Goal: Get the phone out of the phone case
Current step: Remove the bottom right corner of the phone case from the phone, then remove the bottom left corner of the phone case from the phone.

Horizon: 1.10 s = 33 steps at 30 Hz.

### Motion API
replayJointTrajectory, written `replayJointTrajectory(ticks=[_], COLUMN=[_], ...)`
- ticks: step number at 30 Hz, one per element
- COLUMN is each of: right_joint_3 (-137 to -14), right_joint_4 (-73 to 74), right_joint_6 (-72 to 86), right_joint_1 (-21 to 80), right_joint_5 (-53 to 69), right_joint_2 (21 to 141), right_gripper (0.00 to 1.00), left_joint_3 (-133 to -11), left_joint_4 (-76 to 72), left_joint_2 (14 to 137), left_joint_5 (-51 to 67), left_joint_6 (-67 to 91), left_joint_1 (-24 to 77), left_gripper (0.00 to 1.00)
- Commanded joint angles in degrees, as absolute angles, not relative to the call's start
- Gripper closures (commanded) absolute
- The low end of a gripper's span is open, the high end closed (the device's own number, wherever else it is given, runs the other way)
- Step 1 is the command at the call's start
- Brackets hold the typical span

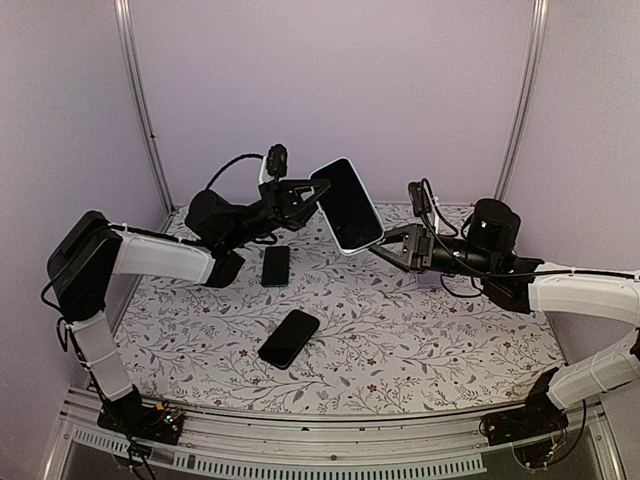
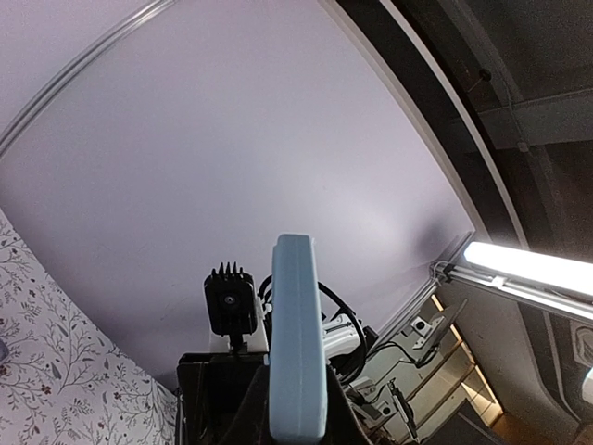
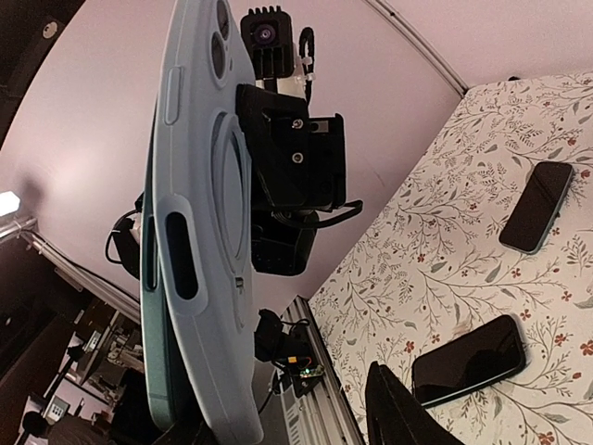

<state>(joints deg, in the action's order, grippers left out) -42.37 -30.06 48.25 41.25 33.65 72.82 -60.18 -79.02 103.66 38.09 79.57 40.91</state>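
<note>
The phone (image 1: 345,200), black screen facing up, sits in a pale blue phone case (image 3: 199,232) and hangs tilted in the air above the far side of the table. My left gripper (image 1: 305,195) is shut on its upper left end; in the left wrist view the case's edge (image 2: 295,343) stands upright between the jaws of that gripper (image 2: 295,408). My right gripper (image 1: 385,247) is at the lower right corner of the case. In the right wrist view this gripper (image 3: 278,417) is open, with one dark finger (image 3: 389,408) apart from the case's back and the other hidden behind it.
Two bare black phones lie on the floral tablecloth (image 1: 420,330), one near the middle (image 1: 289,338) and one farther back (image 1: 275,266). Both show in the right wrist view (image 3: 468,360) (image 3: 537,206). Metal frame posts (image 1: 140,100) stand at the back corners.
</note>
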Motion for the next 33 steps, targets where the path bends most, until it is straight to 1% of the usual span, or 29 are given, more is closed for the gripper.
replayJointTrajectory(ticks=[1, 5, 7, 12, 16, 23, 26, 31, 33], right_joint_3=[-44.3, -44.7, -44.9, -47.1, -48.6, -48.3, -48.3, -48.3, -48.4], right_joint_4=[-26.8, -25.2, -24.0, -17.9, -13.7, -12.4, -11.1, -9.2, -8.8], right_joint_6=[45.2, 41.8, 39.1, 31.6, 26.5, 25.6, 25.3, 24.6, 24.7], right_joint_1=[43.1, 45.5, 47.2, 51.2, 53.8, 54.0, 54.1, 54.1, 54.1], right_joint_5=[27.4, 24.1, 21.3, 12.6, 4.9, 0.4, -3.8, -6.6, -6.1], right_joint_2=[75.3, 74.7, 74.1, 74.5, 76.4, 76.8, 76.6, 76.5, 76.4], right_gripper=[0.58, 0.73, 0.77, 0.83, 0.85, 0.87, 0.89, 0.89, 0.86], left_joint_3=[-60.8, -59.4, -58.7, -58.4, -58.4, -57.4, -57.3, -57.4, -57.6], left_joint_4=[-86.2, -86.9, -87.6, -91.7, -92.4, -90.7, -89.6, -88.5, -88.1], left_joint_2=[103.1, 102.5, 102.2, 103.3, 103.6, 102.7, 102.3, 102.2, 102.5], left_joint_5=[36.1, 33.7, 32.5, 30.3, 29.2, 28.7, 28.6, 28.9, 29.5], left_joint_6=[83.0, 83.6, 84.5, 89.6, 92.4, 93.3, 93.4, 93.7, 93.7], left_joint_1=[45.4, 45.2, 45.0, 44.6, 44.6, 44.6, 44.5, 44.3, 44.2], left_gripper=[1.0, 1.0, 1.0, 1.0, 1.0, 1.0, 1.0, 1.0, 1.0])
